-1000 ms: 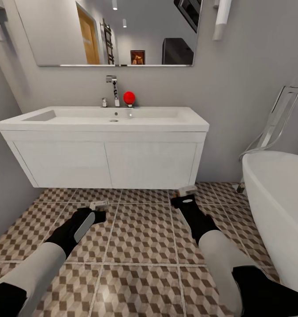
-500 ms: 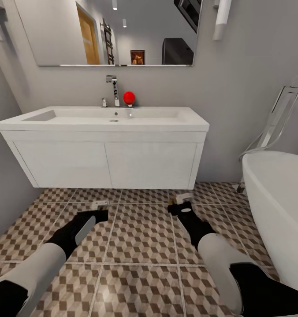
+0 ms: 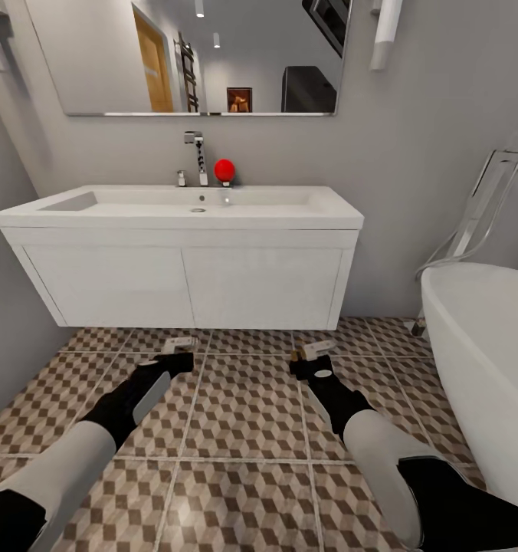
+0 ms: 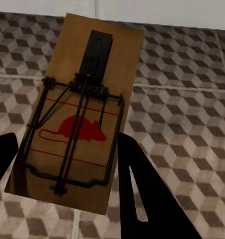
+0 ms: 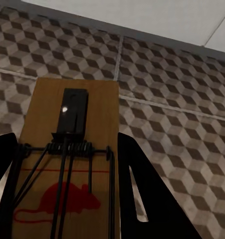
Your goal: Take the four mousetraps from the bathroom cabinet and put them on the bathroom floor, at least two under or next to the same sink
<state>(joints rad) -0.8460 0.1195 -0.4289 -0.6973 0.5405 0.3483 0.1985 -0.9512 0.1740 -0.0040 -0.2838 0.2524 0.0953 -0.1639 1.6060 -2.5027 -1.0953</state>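
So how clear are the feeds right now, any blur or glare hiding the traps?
Left wrist view: the mousetrap is sharp, evenly lit, no glare. Right wrist view: the other mousetrap is crisp, with one small bright glint on its dark plate. Head view: both look tiny and soft at the hands.

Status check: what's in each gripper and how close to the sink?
Left gripper shut on a mousetrap. Right gripper shut on second mousetrap. Both low over floor before sink. Nothing blocking.
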